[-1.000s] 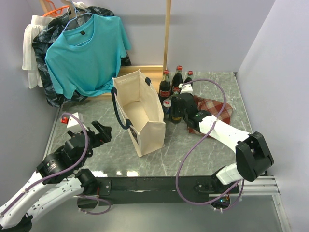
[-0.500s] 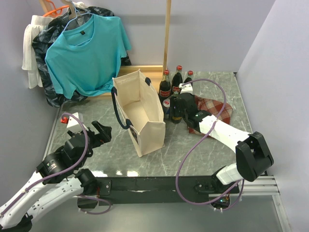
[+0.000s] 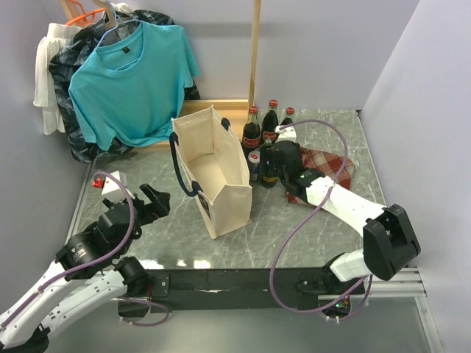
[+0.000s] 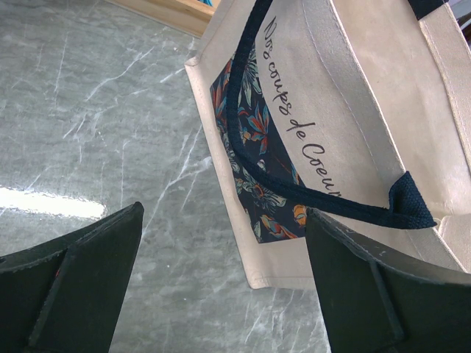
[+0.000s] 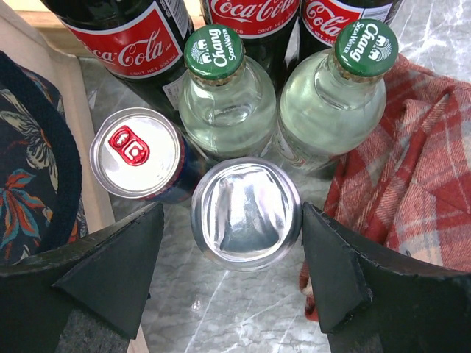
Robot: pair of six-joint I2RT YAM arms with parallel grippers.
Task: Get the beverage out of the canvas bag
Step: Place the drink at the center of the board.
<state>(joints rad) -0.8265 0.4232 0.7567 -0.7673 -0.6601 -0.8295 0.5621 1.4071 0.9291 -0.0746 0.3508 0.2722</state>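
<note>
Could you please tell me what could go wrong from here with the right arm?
1. The right gripper hangs open astride the foil-topped can, packed against a red-tab can and two Chang bottles; a sideways retreat could topple them.
2. One finger hangs over the plaid cloth, which it might snag.
3. The canvas bag stands close; its navy handle could catch the other finger.

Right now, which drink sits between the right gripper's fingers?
The can with the plain silver foil top, beside the two clear green-capped bottles. The other can, with a red tab, stands outside the open right gripper.
</note>
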